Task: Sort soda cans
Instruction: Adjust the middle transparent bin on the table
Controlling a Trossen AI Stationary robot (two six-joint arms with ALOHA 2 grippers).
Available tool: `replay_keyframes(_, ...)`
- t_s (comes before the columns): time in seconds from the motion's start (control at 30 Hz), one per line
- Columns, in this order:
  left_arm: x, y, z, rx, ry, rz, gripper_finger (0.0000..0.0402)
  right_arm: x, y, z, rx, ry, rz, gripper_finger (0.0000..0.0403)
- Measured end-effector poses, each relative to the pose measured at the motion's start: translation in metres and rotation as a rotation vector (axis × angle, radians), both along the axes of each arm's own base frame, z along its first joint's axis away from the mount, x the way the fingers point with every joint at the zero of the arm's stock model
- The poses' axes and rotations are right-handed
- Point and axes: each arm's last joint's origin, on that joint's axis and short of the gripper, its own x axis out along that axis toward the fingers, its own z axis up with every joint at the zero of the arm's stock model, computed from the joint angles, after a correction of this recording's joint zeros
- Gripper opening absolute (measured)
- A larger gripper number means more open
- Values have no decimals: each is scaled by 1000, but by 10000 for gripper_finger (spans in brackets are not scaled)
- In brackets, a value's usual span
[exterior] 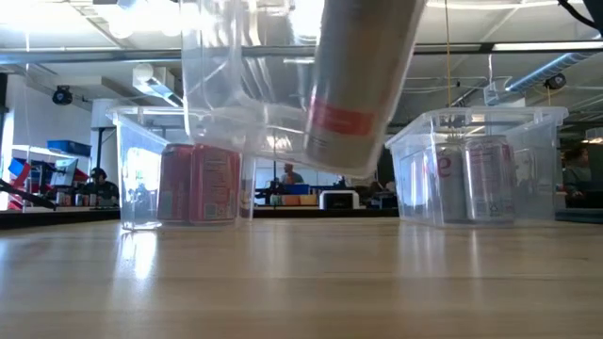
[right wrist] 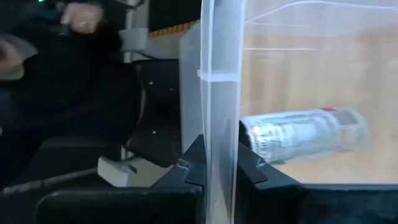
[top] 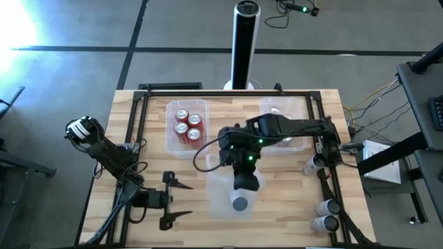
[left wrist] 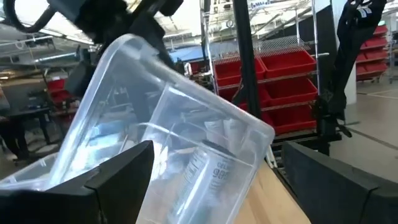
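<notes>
The right gripper [right wrist: 221, 171] pinches the wall of a tilted tub [top: 223, 188] holding 1 silver can [top: 239, 203]. The left gripper [top: 181, 200] sits spread nearby.

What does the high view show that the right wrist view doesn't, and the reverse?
Only the high view shows the layout: a clear tub holding four red cans at the table's far left, a second tub at far right, loose silver cans by the right edge, and the left tool open near the front. Only the right wrist view shows the right tool clamped on the lifted tub's wall. Both show the lifted tub with one silver can inside.
</notes>
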Motion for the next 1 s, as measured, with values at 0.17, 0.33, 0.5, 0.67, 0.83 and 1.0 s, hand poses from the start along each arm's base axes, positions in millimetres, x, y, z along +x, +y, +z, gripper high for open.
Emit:
replay_keyframes(0.17, 1, 2, 0, -45, 1, 29, 337, 3, 13, -2, 29, -59, 67, 22)
replay_keyframes(0.33, -3, 10, 10, -55, 12, 202, 337, 3, 24, -17, 51, -20, 135, 22)
replay_keyframes(0.5, -1, 25, 24, -17, 45, 59, 337, 2, 32, -34, 90, 36, 198, 22)
replay_keyframes(0.67, 29, 54, 18, -102, 228, -150, 337, 3, 36, -45, 77, 23, 242, 23)
replay_keyframes(0.83, 67, 68, 24, -69, 286, -249, 337, 3, 38, -51, 82, -1, 285, 23)
replay_keyframes(1.0, 96, 57, 26, 20, 407, -369, 312, 4, 39, -51, 77, -53, 321, 23)
